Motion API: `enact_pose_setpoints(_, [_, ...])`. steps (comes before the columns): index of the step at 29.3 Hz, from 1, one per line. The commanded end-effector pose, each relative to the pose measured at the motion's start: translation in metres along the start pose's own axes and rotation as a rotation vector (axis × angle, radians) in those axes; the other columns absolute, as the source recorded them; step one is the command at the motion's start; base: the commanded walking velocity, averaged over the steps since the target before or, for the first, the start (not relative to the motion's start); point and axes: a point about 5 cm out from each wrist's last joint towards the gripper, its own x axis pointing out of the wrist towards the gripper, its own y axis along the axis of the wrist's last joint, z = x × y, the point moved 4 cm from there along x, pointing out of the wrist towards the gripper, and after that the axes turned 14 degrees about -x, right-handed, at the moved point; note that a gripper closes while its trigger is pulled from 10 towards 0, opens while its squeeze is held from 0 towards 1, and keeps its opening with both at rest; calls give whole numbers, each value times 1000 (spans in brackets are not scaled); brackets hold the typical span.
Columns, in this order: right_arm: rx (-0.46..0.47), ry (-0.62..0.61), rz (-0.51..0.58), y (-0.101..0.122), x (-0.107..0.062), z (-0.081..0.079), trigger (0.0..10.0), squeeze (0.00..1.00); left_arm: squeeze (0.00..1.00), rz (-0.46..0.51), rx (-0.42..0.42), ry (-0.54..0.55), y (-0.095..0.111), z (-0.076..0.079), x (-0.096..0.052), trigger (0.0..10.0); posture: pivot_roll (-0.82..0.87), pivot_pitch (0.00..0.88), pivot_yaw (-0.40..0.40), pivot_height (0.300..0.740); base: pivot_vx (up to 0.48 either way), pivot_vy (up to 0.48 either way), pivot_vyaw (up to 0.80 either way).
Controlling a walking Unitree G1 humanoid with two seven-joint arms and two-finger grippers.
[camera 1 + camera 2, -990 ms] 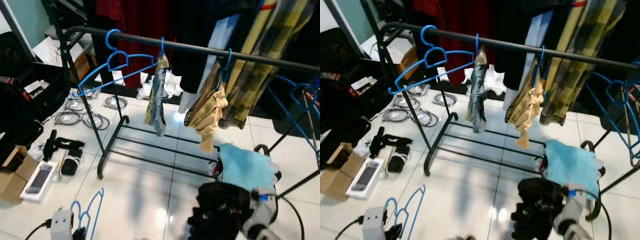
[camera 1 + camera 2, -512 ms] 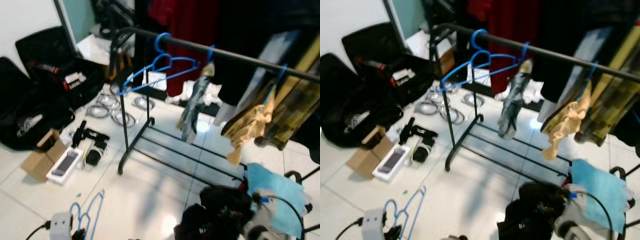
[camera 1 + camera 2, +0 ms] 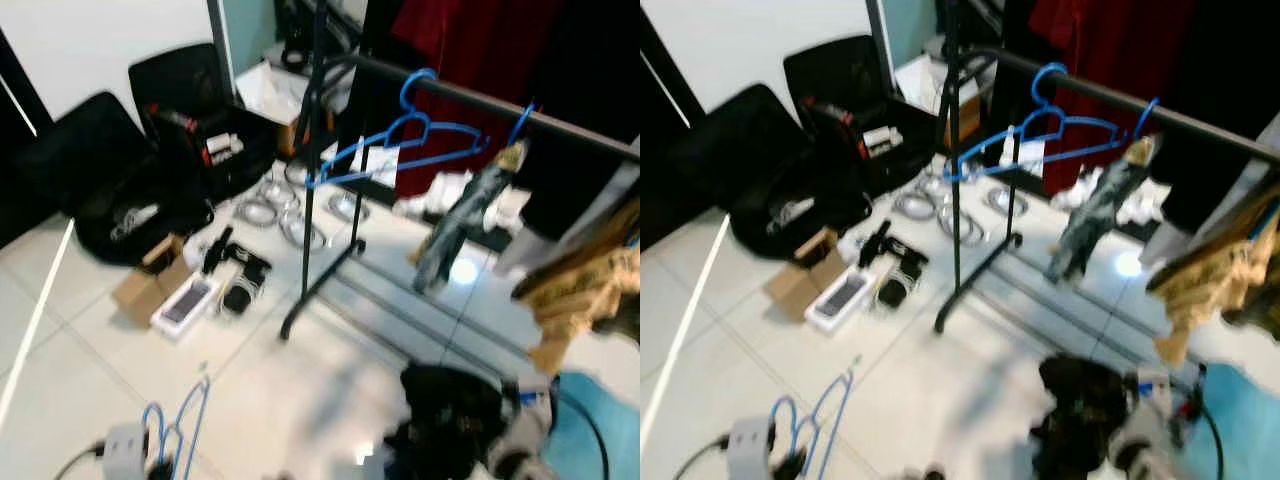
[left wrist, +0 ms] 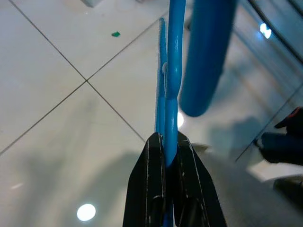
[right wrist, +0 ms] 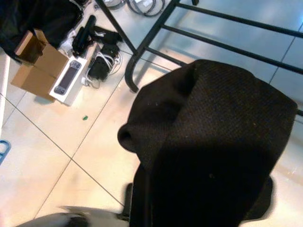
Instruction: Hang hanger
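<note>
Since the earlier frame our view has swung left: the rail [image 3: 480, 100] now sits upper right, and bags [image 3: 110, 190] on the floor have come into sight. Left tool [image 4: 165, 156] is clamped on a blue hanger [image 3: 175, 430], held well above the floor. Right tool: it is holding a black garment [image 5: 213, 142]. We judge the hanging not yet done; the lift to the rail remains.

The left gripper [image 4: 165, 156] has its two black fingers [image 4: 152, 189] pinched tight on a thin blue hanger [image 4: 171, 85]. The hanger's bars run straight away from the fingertips, with its thicker curved part just beyond. Below lies a glossy white tile floor [image 4: 57, 118], dark grout lines crossing it, light spots reflected.
</note>
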Motion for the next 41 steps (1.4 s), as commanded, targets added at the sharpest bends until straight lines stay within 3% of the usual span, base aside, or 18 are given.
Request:
enact_pose_setpoints(1, [10,13,3,0,2,-4,10000,0,0,-24,9,13,-7,-6,-5,10000,20,191,-42,740,0,0,663])
enact_pose_setpoints(41, [20,15,-6,-6,0,-4,10000,0,0,-41,4,12,-14,-6,-7,10000,20,168,-37,740,0,0,662])
